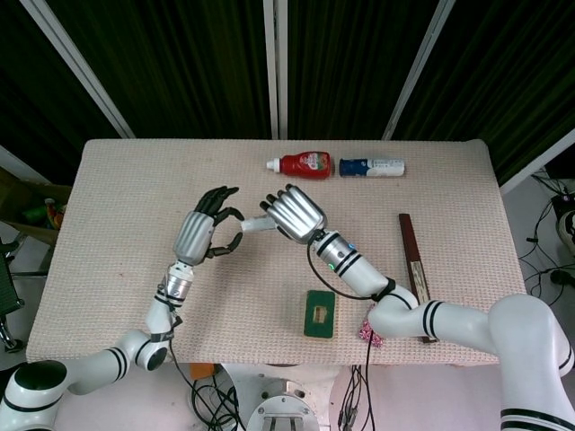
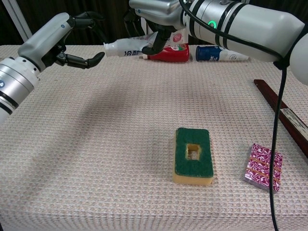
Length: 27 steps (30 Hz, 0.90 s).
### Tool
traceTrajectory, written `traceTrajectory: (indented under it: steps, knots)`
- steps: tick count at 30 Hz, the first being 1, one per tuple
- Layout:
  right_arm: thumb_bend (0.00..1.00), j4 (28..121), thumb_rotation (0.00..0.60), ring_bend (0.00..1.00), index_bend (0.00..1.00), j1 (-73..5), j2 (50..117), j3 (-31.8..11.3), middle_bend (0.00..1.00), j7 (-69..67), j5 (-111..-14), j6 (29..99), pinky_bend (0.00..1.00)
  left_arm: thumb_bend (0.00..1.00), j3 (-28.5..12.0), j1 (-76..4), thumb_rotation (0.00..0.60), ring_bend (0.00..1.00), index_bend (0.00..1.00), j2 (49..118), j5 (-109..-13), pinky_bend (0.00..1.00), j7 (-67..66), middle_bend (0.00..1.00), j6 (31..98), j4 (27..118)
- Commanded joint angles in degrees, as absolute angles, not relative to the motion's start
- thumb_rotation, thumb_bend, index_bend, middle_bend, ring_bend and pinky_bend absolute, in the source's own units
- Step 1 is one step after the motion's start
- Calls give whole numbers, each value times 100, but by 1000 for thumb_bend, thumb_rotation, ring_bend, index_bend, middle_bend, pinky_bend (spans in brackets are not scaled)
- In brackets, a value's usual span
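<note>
Fingers of our right hand (image 2: 155, 10) curl around a white squeeze bottle with printed label (image 2: 126, 46), holding it level above the surface (image 1: 135, 180), cap end pointing toward our left hand (image 1: 199, 232). That left hand hangs just beside the cap with fingers (image 2: 85, 60) spread and holding nothing, likely placed to receive the bottle. Near the far edge lie a red sauce bottle (image 1: 305, 164) and a blue-and-white tube (image 1: 372, 167). Closer to us sit a green-topped yellow sponge (image 2: 193, 156), a pink patterned packet (image 2: 262, 167) and a dark wooden stick (image 1: 413, 265). The right palm hides most of the bottle from above, so its grip points are hard to make out.
</note>
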<state>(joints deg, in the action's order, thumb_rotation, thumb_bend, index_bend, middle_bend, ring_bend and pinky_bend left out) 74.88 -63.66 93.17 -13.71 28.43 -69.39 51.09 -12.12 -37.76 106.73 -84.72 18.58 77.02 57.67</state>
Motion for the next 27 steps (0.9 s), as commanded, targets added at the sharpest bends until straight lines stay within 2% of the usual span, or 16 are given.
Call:
traceTrajectory:
  steps: [1, 27]
  knots:
    - [905, 7470, 600, 561, 912, -6364, 9330, -1373, 726, 2860, -6946, 5126, 584, 375, -1200, -3758, 511, 66, 532, 10580, -8455, 104, 1792, 115, 7659, 5885]
    - [903, 7321, 600, 560, 916, -6393, 9470, -1499, 727, 2830, -6941, 5192, 568, 378, -1155, -3614, 380, 66, 525, 9905, -8262, 104, 1722, 114, 7277, 7252]
